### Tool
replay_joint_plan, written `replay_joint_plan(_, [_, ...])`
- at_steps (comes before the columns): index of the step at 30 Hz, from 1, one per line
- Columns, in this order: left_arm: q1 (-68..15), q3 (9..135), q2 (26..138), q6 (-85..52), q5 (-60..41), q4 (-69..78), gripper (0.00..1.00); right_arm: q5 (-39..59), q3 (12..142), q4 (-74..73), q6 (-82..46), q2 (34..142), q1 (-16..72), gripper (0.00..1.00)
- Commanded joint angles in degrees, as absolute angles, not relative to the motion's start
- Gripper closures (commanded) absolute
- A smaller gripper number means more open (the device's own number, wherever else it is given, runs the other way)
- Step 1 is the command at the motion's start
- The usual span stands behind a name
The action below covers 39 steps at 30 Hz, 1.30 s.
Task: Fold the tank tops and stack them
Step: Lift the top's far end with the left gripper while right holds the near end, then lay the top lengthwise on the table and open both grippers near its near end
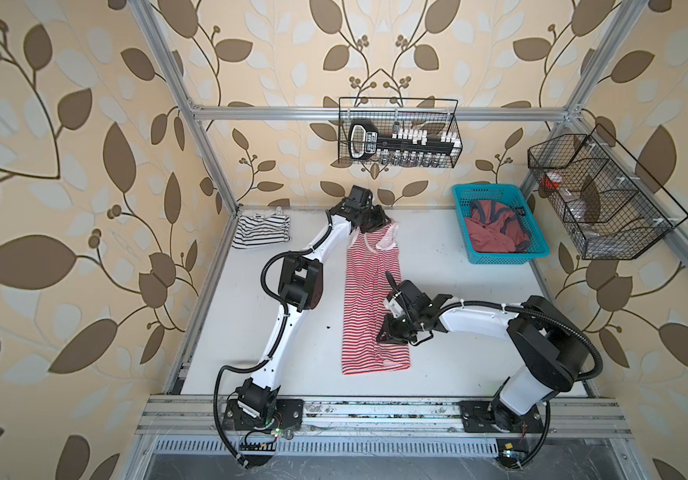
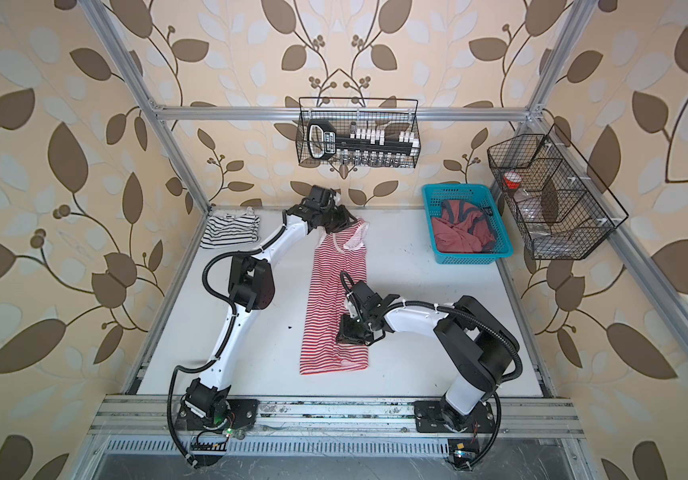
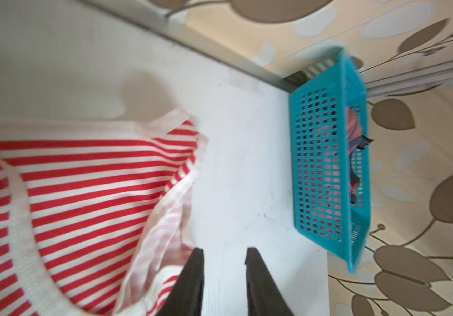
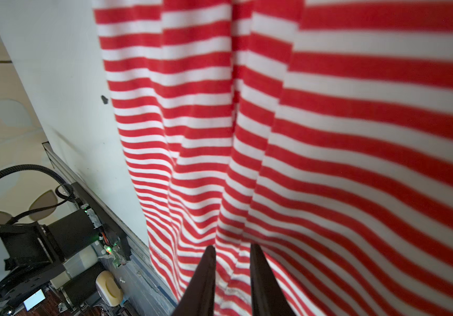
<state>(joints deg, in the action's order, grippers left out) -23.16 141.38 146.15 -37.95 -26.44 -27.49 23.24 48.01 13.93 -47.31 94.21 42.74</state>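
The red-striped tank top (image 1: 358, 299) (image 2: 325, 299) lies lengthwise in the middle of the white table, straps at the far end. My left gripper (image 1: 377, 225) (image 3: 224, 250) hovers at the strap end, open, with only bare table between its jaws and the strap (image 3: 165, 219) beside one finger. At the top's right edge near the hem, my right gripper (image 1: 384, 337) (image 4: 233, 247) is partly open over a ridge of the striped cloth (image 4: 247, 136), whose wrinkles run to the jaws. The black-striped tank top (image 1: 261, 230) (image 2: 230, 230) lies folded at the far left corner.
A turquoise basket (image 1: 508, 258) (image 3: 321, 164) holding pink cloth (image 1: 496, 232) stands at the far right of the table (image 1: 437, 353). Wire baskets hang on the back wall (image 1: 400, 133) and the right wall (image 1: 604, 199). Metal frame rails border the table.
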Motion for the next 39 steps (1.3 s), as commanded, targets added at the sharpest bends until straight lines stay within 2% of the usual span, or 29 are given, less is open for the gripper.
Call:
replay_joint_plan(1, [-22.51,138.87,133.43,-31.88,-23.26,-33.31,0.71,19.40,50.24,16.95,-45.39,89.50,42.90,0.74])
replay_joint_plan(4, [-22.58,128.00,122.49,-26.99,-16.63,-41.09,0.71,14.67,49.69,22.72,-43.08,84.87,42.82,0.67])
replay_joint_plan(10, [-27.73,95.78,96.02,-25.22,-7.88,-45.47,0.66,7.79,45.93,32.93,-38.44,77.29,42.83,0.54])
replay_joint_plan(13, [-30.71,84.20,87.43,-27.62,-4.45,-49.19,0.65,6.55,43.06,34.96,-37.70,74.27,42.86,0.50])
replay_joint_plan(17, [-32.69,70.92,80.22,-32.09,-4.84,-51.94,0.60,8.47,38.06,32.77,-38.43,71.95,42.86,0.47])
replay_joint_plan(24, [-37.78,53.14,76.55,-39.10,-10.03,-44.47,0.52,11.35,33.40,26.98,-40.93,71.59,42.87,0.47])
replay_joint_plan(39, [-40.43,37.93,77.83,-46.88,-18.89,-29.99,0.40,16.52,29.77,20.29,-46.00,72.25,42.94,0.47])
